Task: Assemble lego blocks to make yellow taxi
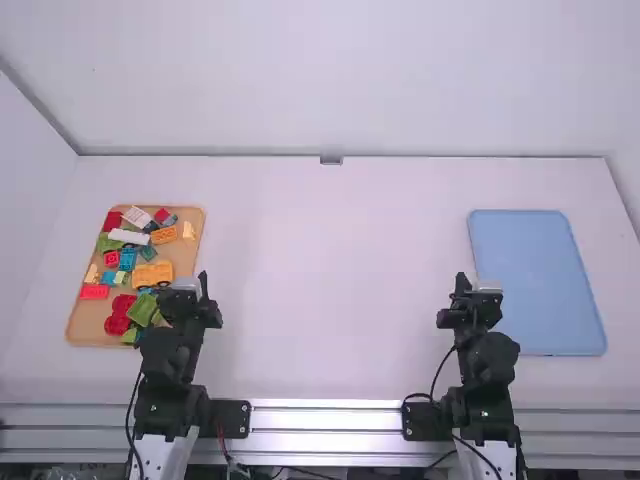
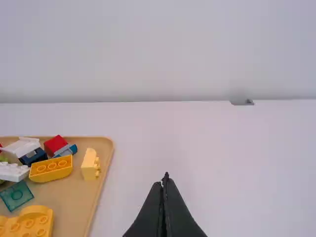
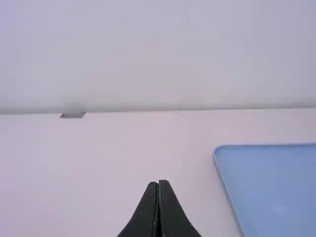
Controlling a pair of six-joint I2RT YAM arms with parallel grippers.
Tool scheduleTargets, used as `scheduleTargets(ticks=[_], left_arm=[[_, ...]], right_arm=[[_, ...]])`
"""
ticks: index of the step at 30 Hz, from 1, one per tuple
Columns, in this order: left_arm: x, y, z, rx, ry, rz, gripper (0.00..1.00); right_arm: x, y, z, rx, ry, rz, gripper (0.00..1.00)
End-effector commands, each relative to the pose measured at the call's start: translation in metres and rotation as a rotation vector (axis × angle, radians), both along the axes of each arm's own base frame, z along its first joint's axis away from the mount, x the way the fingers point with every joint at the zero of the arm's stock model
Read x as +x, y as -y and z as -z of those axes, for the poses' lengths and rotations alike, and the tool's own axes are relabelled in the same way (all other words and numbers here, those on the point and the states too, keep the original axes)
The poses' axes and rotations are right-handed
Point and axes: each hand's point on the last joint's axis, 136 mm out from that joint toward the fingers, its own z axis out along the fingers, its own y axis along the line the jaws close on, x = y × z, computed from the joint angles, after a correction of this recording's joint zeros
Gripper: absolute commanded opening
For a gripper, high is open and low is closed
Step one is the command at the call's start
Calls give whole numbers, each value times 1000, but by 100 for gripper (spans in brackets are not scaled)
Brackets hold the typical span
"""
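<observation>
2 grippers, mine to observe: left black 2-finger gripper (image 2: 165, 181) and right black 2-finger gripper (image 3: 158, 183), each pressed together, pinching nothing. Yellow plastic brick, studs sideways (image 2: 90, 165): on the tan rimmed tray (image 2: 74, 207), near its inner rim. Probable first pick: spread left fingers, straddle away from studs, lift above rim. Building room: smooth white table (image 1: 330, 280), between tan tray and blue rectangular tray (image 1: 540, 280).

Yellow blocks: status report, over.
Left hand shut, empty; right hand shut, empty. Yellow blocks on tan tray. Possibly in the way: other-coloured blocks crowding some yellow ones.
</observation>
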Motion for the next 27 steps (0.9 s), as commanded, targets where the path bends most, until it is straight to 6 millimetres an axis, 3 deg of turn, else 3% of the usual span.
scheduleTargets(ticks=[1,13,20,27], left_arm=[[0,0,0,0,0,0,0],[1,0,-7,-9,-10,0,6],[3,-3,-15,-26,-35,-25,15],[10,-11,-28,-71,-61,-79,27]], right_arm=[[0,0,0,-1,0,-1,0],[1,-9,-12,-25,-16,-51,6],[7,-24,-36,-60,-42,-132,15],[24,-54,-69,-104,-58,-288,27]])
